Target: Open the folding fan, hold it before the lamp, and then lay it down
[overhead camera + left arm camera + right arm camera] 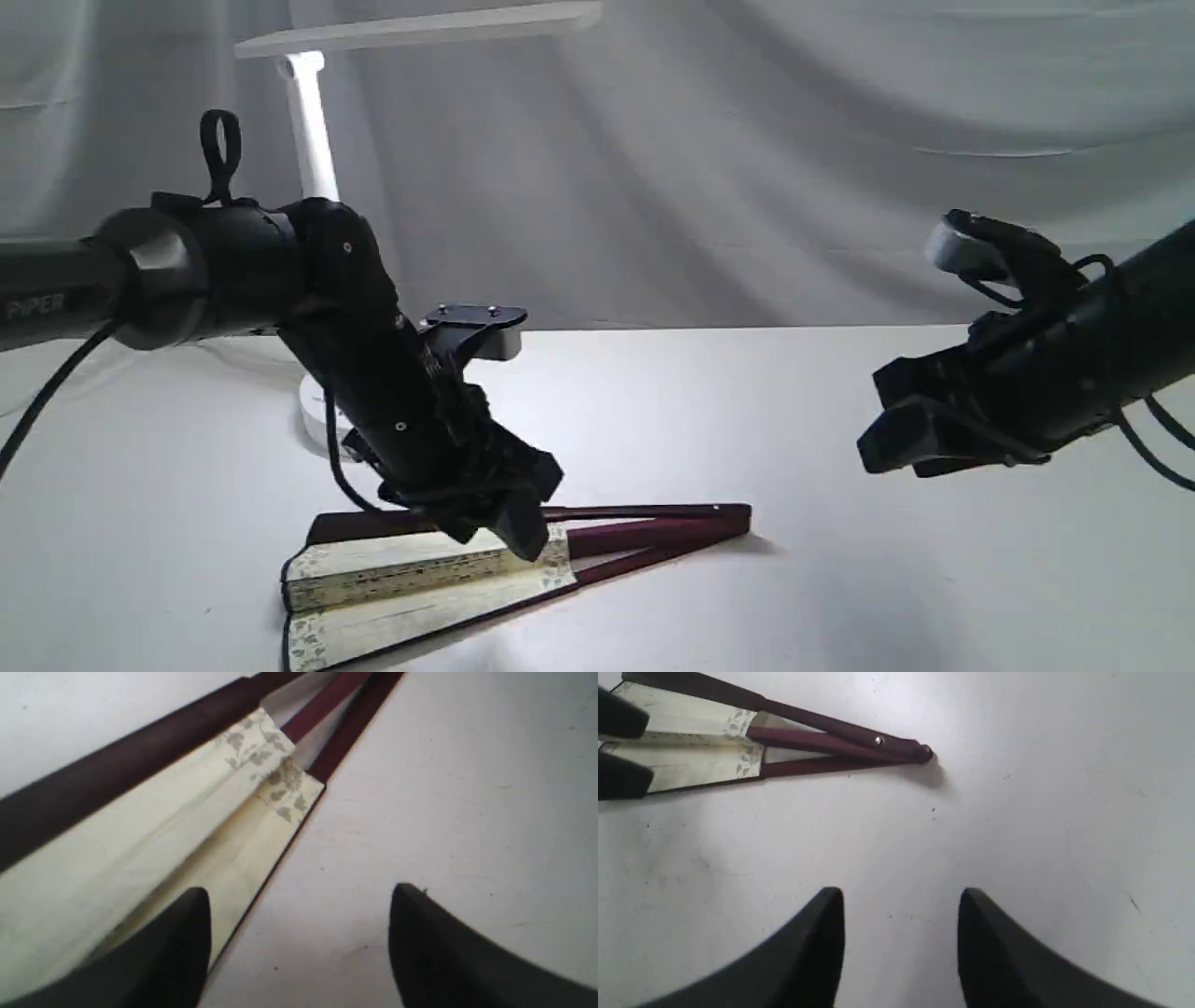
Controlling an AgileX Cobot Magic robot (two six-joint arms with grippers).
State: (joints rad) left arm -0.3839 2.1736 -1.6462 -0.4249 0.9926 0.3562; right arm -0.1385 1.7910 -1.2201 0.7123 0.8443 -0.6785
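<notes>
Left gripper (299, 892) low over folding fan (411, 571), jaws spread, nothing clasped; one finger over cream leaf, the other over bare table (840, 579). Fan lies partly open on table, lamp (310, 131) behind it. Right gripper (900, 891) gaping, empty, well apart from fan.

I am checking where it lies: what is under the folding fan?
Only the white table shows under the folding fan. The left gripper hides part of its leaf, and nothing beneath the paper can be seen.
</notes>
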